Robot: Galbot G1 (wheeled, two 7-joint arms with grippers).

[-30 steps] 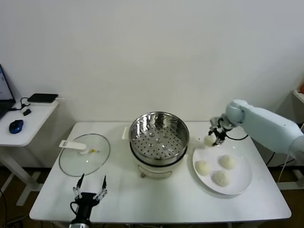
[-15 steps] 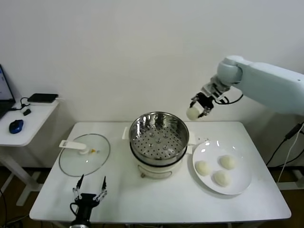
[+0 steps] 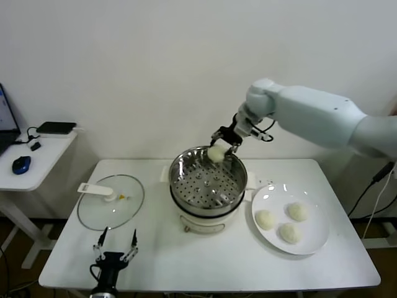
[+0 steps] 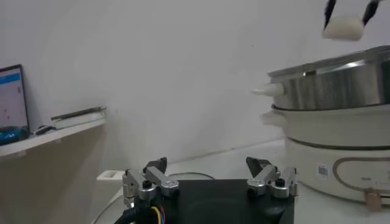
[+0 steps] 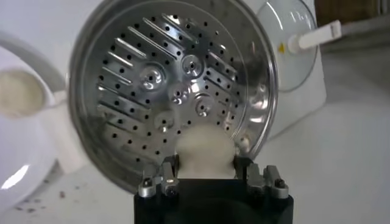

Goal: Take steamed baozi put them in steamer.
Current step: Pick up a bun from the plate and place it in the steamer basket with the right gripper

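My right gripper (image 3: pixel 221 144) is shut on one pale steamed baozi (image 3: pixel 216 153), held in the air just over the back rim of the steamer (image 3: pixel 208 180). The right wrist view shows that baozi (image 5: pixel 205 152) pinched between the jaws, with the steamer's perforated floor (image 5: pixel 172 85) below it and nothing lying on it. Three more baozi (image 3: pixel 265 218) (image 3: pixel 297 211) (image 3: pixel 288 233) rest on the white plate (image 3: pixel 313 245) to the steamer's right. My left gripper (image 3: pixel 116 247) stands open near the table's front left edge, nothing between its fingers.
A round glass lid (image 3: pixel 110 202) with a white handle lies left of the steamer. A side desk (image 3: pixel 34 158) at the far left carries a mouse and a dark device. The wall stands close behind the table.
My right arm has lifted one baozi off the plate, swung it up and leftward, and now holds it over the steamer's back rim. The left arm has not moved.
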